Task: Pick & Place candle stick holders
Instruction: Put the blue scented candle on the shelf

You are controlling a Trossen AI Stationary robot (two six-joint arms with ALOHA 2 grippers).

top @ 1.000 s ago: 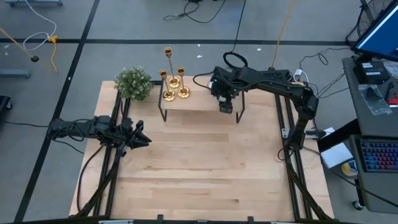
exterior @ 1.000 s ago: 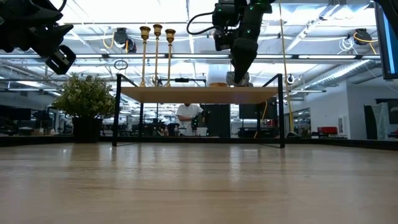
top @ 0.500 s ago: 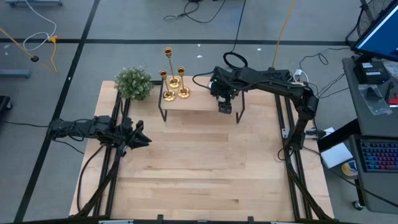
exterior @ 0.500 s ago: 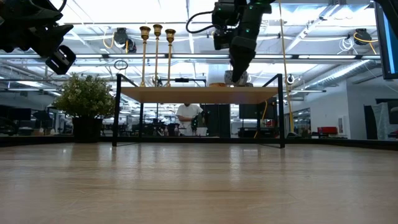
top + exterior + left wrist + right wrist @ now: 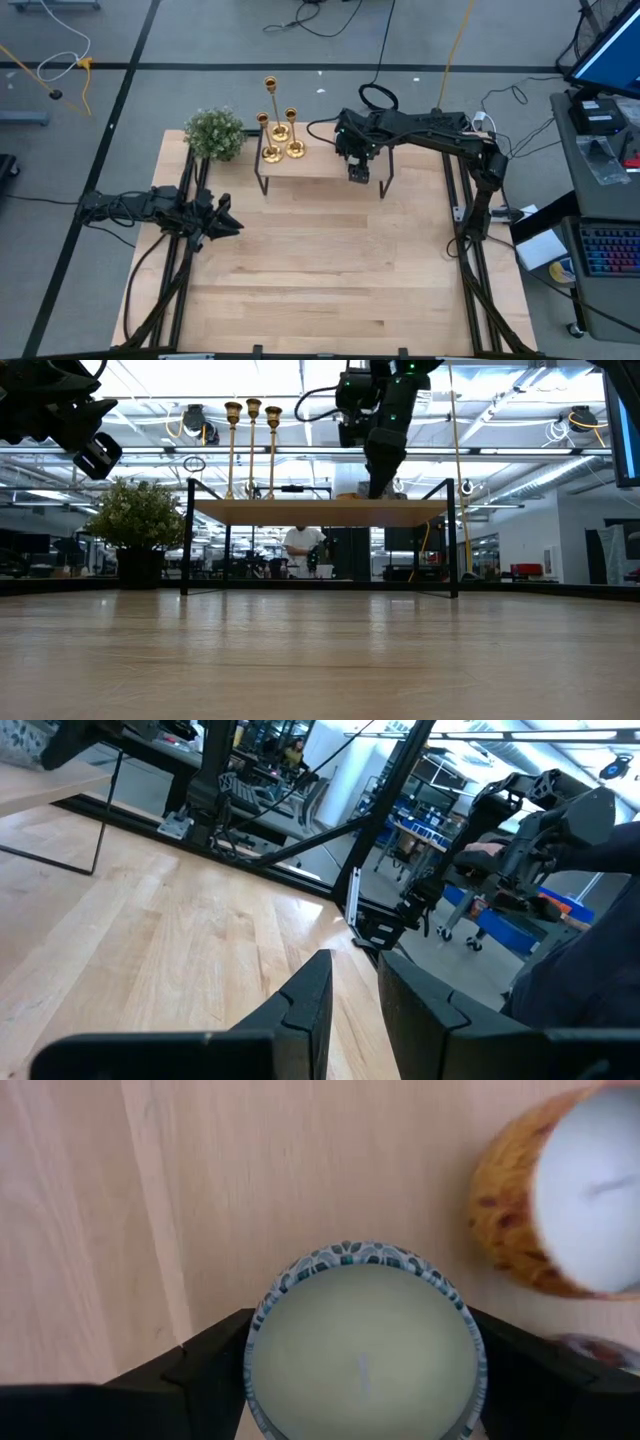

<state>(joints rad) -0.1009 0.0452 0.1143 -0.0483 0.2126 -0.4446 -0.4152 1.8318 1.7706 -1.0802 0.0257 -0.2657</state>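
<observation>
Three gold candle stick holders (image 5: 280,135) stand upright on their round bases at the left end of a small raised wooden shelf (image 5: 320,165); in the low view their stems (image 5: 252,450) rise above it. My right gripper (image 5: 358,172) points steeply down over the shelf's right part, open around a round pale candle in a patterned tin (image 5: 365,1350). It is well to the right of the candle stick holders. My left gripper (image 5: 235,225) waits level above the table's left side, a narrow gap between its fingers (image 5: 350,990), holding nothing. My right gripper has the candle tin's round wall (image 5: 262,1350) between its two fingers (image 5: 205,1365), one on each opposite side. The fingers come from above, slanting down. Whether the tin rests on the shelf or hangs just above it, I cannot tell.
A second candle in a brown speckled holder (image 5: 555,1195) sits on the shelf close beside the one between my right gripper's fingers. A green bushy plant (image 5: 215,133) stands at the table's far left, next to the shelf. A person (image 5: 300,545) shows in the room behind. Bare wood fills the table's middle and near part.
</observation>
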